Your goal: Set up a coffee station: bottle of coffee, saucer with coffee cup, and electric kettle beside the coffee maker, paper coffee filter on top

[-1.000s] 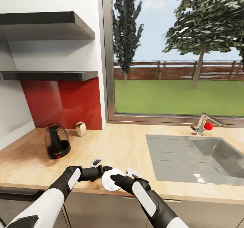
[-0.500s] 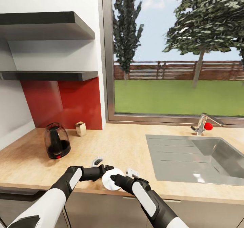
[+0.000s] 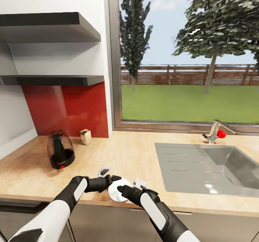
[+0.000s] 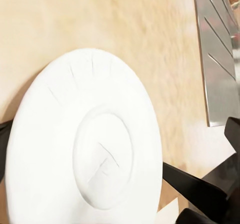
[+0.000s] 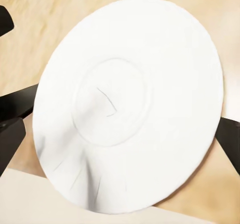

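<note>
Item: saucer (image 3: 118, 193), white, round, at the near edge of the counter (image 3: 136, 155), held between both arms and tilted on its rim rather than flat.

Left end effector (image 3: 114, 179): at the saucer's far-left rim; dark fingers (image 4: 192, 186) flank the plate, apparently pinching it, though contact is hard to confirm.

Right end effector (image 3: 120, 188): at the near-right rim; whether it is spread or pressed together on the plate I cannot tell.

Change over the last second: very little. The right end effector has stayed at the saucer's right rim; the plate and the left arm hold position. Judgement: a hand-over or re-grip is under way, with placement pending.

Other stock: electric kettle (image 3: 60, 154) upright at the counter's back left, well apart from the saucer; a small tan box (image 3: 86, 136) beside it; sink (image 3: 216, 170) to the right.
</note>
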